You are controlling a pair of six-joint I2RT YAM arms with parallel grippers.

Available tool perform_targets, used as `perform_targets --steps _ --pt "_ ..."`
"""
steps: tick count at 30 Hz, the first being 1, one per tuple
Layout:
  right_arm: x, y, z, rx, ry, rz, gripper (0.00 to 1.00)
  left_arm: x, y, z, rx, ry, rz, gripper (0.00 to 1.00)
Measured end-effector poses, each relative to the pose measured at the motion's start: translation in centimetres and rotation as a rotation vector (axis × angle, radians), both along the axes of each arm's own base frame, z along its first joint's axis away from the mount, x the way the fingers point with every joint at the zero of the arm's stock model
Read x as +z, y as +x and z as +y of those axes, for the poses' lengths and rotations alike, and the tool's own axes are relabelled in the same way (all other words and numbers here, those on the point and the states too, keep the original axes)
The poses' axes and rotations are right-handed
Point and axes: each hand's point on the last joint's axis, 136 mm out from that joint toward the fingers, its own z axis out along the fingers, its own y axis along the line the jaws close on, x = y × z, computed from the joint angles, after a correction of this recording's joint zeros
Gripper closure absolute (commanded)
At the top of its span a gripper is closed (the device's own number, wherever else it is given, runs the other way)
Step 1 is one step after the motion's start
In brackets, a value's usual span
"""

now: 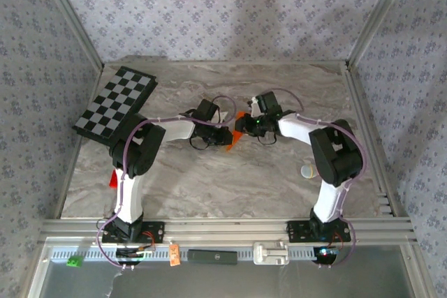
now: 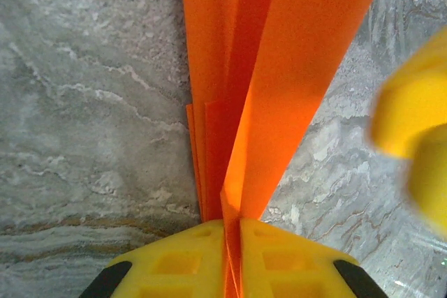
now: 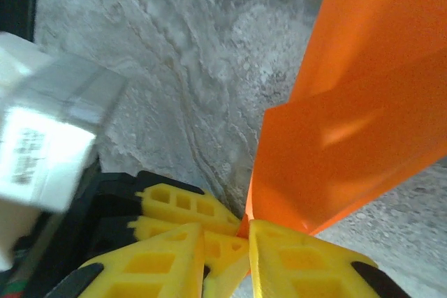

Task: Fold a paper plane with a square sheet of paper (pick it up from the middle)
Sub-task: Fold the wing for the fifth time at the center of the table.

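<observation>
The left gripper (image 2: 232, 234) has its yellow fingers pressed together on the lower edge of the folded orange paper (image 2: 279, 68), whose layers fan away from the pinch above the tabletop. The right gripper (image 3: 234, 242) meets it from the other side, its fingers drawn close with a corner of the same paper outside the narrow gap. The left fingers sit just beside its own.

Both arms reach inward from their bases and bend at the elbow, so the wrists face each other at mid-table, with the paper between them.

The grey marbled table (image 1: 279, 186) carries a black-and-white checkerboard (image 1: 115, 105) at its far left corner. Floral-patterned walls (image 1: 223, 5) enclose it, and an aluminium rail (image 1: 223, 229) runs along the near edge.
</observation>
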Motion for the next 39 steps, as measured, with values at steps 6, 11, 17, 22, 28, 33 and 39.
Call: perform_targets --steps 6,11,17,22,28,33,39 --pt "-2.1 -0.3 0.3 0.005 -0.013 0.047 0.79 0.0 0.0 0.0 0.001 0.004 0.002 0.87" --pt "-2.0 0.5 0.4 -0.005 -0.023 0.035 0.79 0.0 0.0 0.0 0.001 0.004 0.003 0.87" --pt "-2.8 0.8 0.2 -0.015 -0.045 0.049 0.8 -0.1 0.0 0.0 0.001 0.005 0.003 0.88" --pt "-3.3 0.8 0.1 -0.019 -0.059 0.063 0.8 -0.1 0.0 0.0 0.002 0.005 0.004 0.88" --pt "-3.4 0.8 0.1 -0.019 -0.061 0.066 0.8 -0.1 0.0 0.0 0.002 0.005 0.004 0.88" --pt "-3.8 0.8 0.1 -0.018 -0.066 0.077 0.8 -0.1 0.0 0.0 0.002 0.005 0.004 0.88" --pt "-4.0 0.8 0.1 -0.012 -0.073 0.084 0.79 0.0 0.0 0.0 0.004 0.005 0.007 0.86"
